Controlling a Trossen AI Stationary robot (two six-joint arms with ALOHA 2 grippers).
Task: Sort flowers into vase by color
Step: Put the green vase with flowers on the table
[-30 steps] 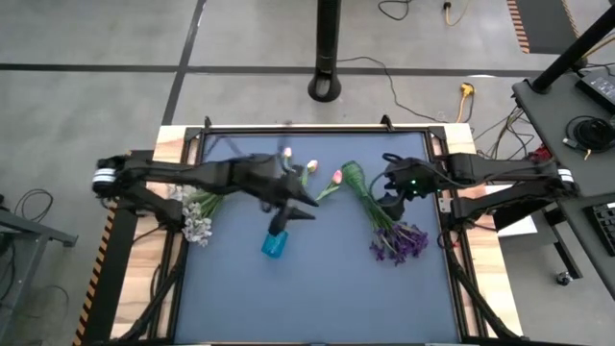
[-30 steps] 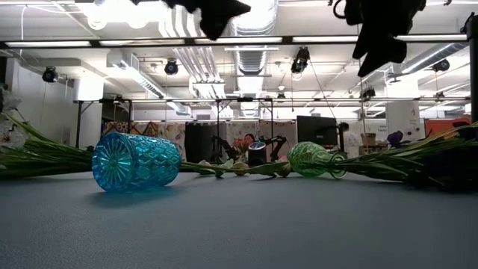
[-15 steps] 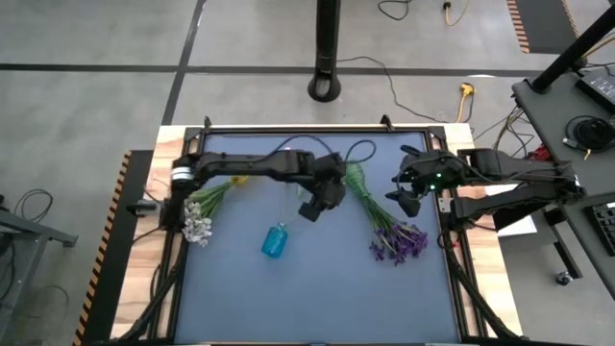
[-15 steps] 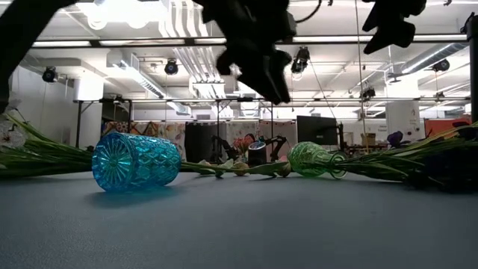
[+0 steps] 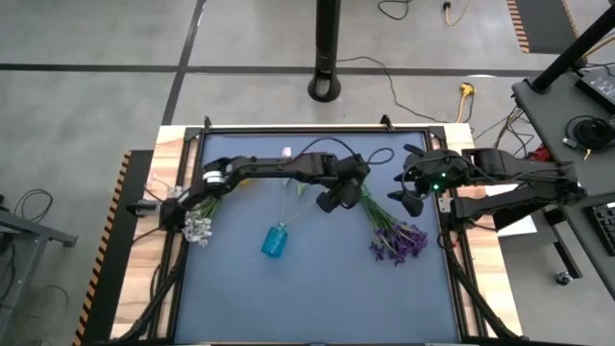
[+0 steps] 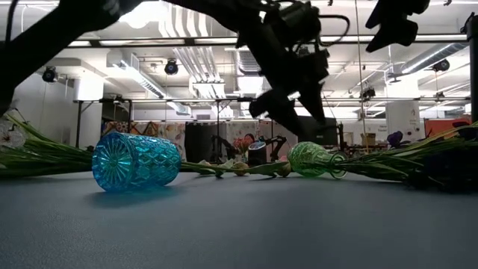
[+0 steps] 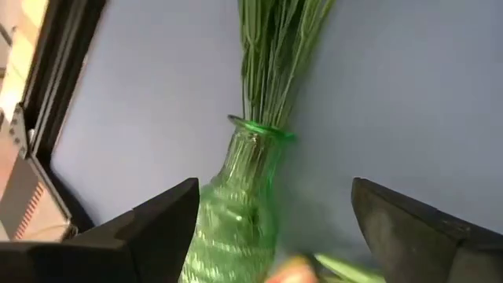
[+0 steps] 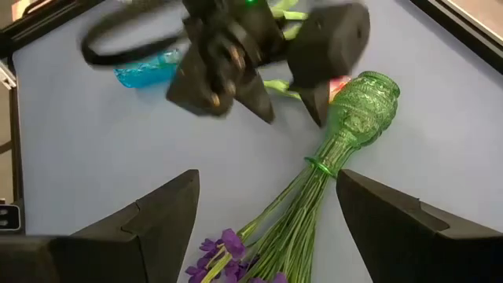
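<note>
Green vase tipped over, purple flowers inside.
Lower your left gripper, fingers apart, squarely over its body; right gripper waits apart.

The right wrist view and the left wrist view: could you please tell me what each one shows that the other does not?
Only the right wrist view shows the blue faceted glass vase, the dark purple blooms and the left gripper, fingers spread, over the green vase. Both views show the table's dark edge frame. Both show the green textured glass vase lying on its side with green stems in its mouth.
</note>
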